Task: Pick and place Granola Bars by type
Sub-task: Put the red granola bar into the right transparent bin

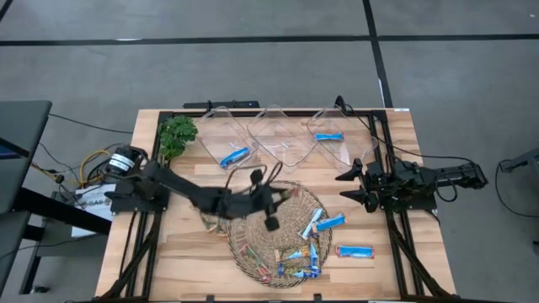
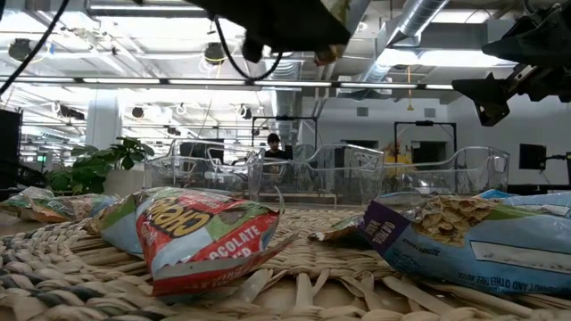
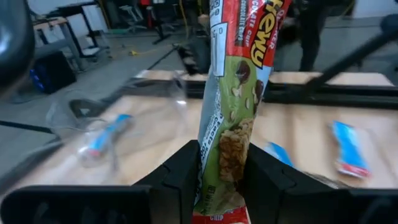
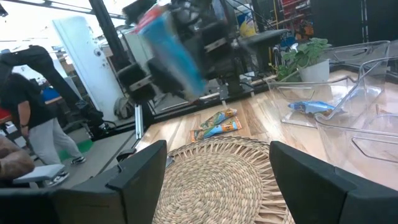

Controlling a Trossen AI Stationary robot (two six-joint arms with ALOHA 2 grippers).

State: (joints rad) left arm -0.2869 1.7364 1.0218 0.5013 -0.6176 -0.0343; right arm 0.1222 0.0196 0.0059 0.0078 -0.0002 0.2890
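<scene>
Granola Bars are sitting in several places, and one green-and-red bar [image 3: 233,118] is standing upright between the fingers [image 3: 180,177] of the left gripper [image 1: 282,195], which are pressing narrowly on its lower end. In the high view this gripper is hanging above the far rim of the round woven tray [image 1: 253,223], with its dark arm reaching in from the table's left side. In the right wrist view that same arm is showing blurred above the tray, and two brownish bars [image 4: 216,124] are lying on the wooden table [image 1: 396,269] just beyond the tray's edge.

Inside the tray, near its right and near sides, a cluster of bright blue and light blue-white bars [image 1: 313,225] is lying mixed with small brownish ones [image 1: 253,251]. One bright blue bar [image 1: 354,251] is resting on the table just beside the tray on its right. In the low view a red-and-green bar [image 2: 201,236] and a light blue one [image 2: 482,236] are lying on the weave close to the camera.

Along the far edge, three clear bins are standing side by side: the left bin [image 1: 221,135] is holding one blue bar [image 1: 235,156], the right bin [image 1: 349,143] another [image 1: 328,136]. A green plant [image 1: 177,135] is standing left of them.

The right gripper [image 1: 352,185] is waiting at the table's right side, jaws spread wide with nothing between them
</scene>
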